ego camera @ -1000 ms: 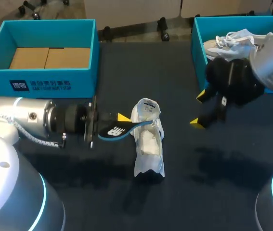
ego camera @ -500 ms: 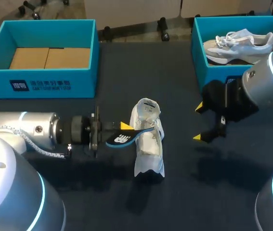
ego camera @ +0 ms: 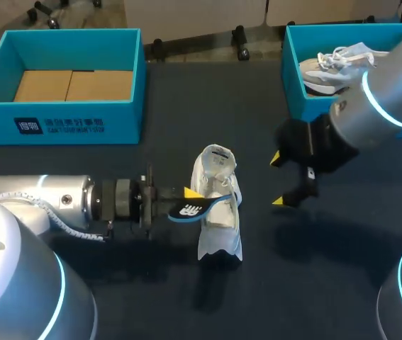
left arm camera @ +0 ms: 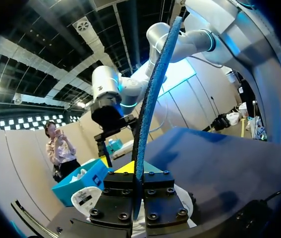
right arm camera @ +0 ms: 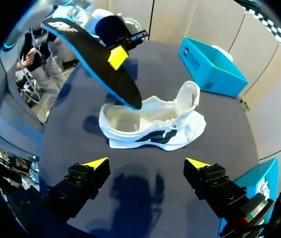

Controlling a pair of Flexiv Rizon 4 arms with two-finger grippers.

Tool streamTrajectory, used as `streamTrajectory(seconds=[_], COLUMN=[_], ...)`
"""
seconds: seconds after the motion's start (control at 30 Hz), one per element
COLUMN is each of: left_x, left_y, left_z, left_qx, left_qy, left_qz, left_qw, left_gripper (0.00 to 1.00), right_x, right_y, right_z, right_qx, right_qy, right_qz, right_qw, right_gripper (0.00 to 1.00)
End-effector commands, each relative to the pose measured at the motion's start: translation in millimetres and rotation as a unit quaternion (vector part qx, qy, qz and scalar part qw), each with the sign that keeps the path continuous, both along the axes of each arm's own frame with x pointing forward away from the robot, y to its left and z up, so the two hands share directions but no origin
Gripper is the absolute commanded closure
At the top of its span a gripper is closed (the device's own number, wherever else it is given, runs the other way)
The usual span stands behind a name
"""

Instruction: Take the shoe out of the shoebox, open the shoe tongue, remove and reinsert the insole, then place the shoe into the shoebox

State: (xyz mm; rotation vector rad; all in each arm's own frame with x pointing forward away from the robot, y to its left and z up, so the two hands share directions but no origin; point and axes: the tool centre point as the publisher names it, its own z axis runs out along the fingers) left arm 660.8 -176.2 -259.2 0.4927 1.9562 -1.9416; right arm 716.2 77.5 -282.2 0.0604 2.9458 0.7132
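A white shoe [ego camera: 219, 212] stands on the dark table, its tongue [right arm camera: 189, 95] pulled up. My left gripper [ego camera: 188, 193] is shut on a black insole with a blue edge [ego camera: 195, 208]. The insole [right arm camera: 97, 61] slants down, with its lower end at the shoe's [right arm camera: 155, 125] opening. Seen from the left wrist, the insole [left arm camera: 152, 89] stands edge-on in the left gripper [left arm camera: 136, 174]. My right gripper [ego camera: 277, 180] hangs open to the right of the shoe, holding nothing. From the right wrist, the right gripper [right arm camera: 145, 163] is above the table, short of the shoe's side.
A teal shoebox [ego camera: 287, 64] at the back right holds a second pale shoe [ego camera: 342, 60]. Another teal box [ego camera: 66, 122] with brown cardboard inside stands at the back left.
My left gripper has carried the insole right and nearer, so its end now meets the shoe's opening. My right gripper has moved left, toward the shoe.
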Motion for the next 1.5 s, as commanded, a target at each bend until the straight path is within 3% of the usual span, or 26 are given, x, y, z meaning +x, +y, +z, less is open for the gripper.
streamTrajectory(seconds=[0.03,0.6,1.1,1.5], left_x=[1.5,1.0,-7.0,-0.3], left_y=[-4,-8,-22,-25], left_z=[-3,-7,-13,-26], left_qx=[0.002,0.009,0.006,0.023], left_qy=[0.001,0.006,0.019,0.012], left_qz=[0.001,0.008,0.008,0.012], left_qw=[1.000,1.000,1.000,1.000], left_gripper=[1.00,1.00,1.00,1.00], right_x=[12.3,-0.2,-6.9,-6.9], right_y=[24,45,45,45], right_z=[-5,5,6,6], right_qx=[-0.030,-0.067,-0.083,-0.083], right_qy=[0.011,-0.030,-0.028,-0.028], right_qz=[0.003,0.028,0.026,0.026], right_qw=[0.999,0.997,0.996,0.996], right_gripper=[0.00,0.00,0.00,0.00])
